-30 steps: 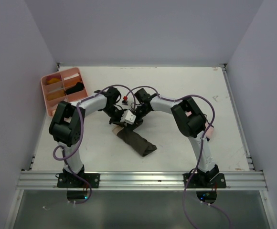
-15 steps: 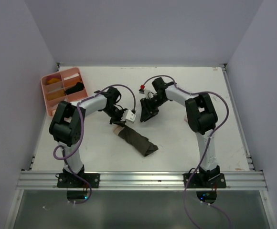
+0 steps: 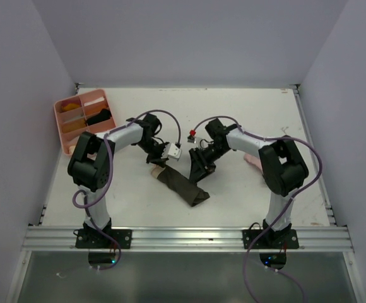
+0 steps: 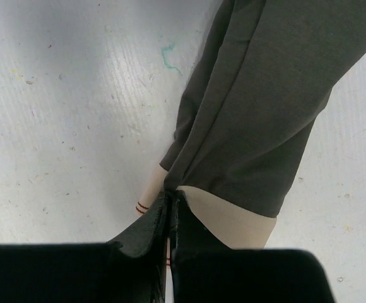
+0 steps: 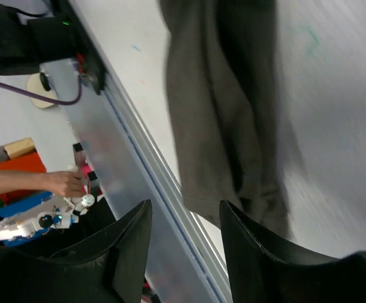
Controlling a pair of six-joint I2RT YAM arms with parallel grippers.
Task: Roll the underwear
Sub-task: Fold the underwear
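Two tools work on one garment. The left tool [image 4: 170, 205] is pressed together on the hem of the olive underwear [image 4: 259, 107], pinching it just where a pale lining [image 4: 233, 221] shows. The right tool [image 5: 185, 211] hangs above the other part of the cloth, with its fingers spread and nothing between them. The underwear lies near the middle of the white worktop [image 4: 57, 95], folded into a long narrow strip that runs slantwise toward the near edge. A pale pink piece [image 3: 253, 161] lies apart, beside the right arm. I judge that the roll is not yet begun. To do it well, the pinched end should be turned over on itself tightly and evenly, and the free tool should press the strip flat so that it does not slide or open. The fabric looks soft, thin and matte, with a lengthwise seam and loose folds at the free end, so it can bunch easily.
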